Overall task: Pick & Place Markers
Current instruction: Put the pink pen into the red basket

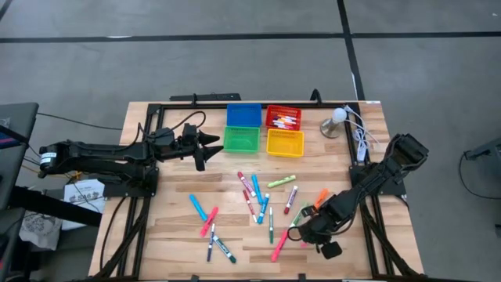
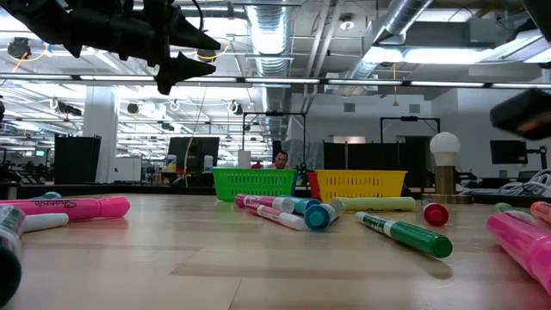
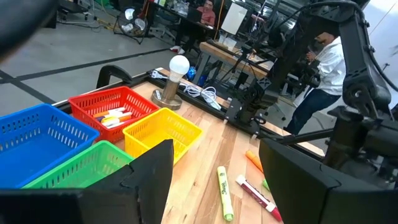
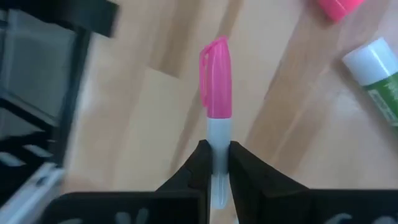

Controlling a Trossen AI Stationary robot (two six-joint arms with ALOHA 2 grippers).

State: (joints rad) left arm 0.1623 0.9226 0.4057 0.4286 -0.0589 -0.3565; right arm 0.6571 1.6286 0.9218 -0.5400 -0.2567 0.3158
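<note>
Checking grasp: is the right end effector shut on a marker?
Yes: right end effector is shut on the pink-capped marker, fingers pinching its white barrel.

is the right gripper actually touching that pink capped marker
Touching. The right wrist view shows the right gripper shut on the white barrel of the pink-capped marker, both fingers pressed against it with no gap on either side.
</note>
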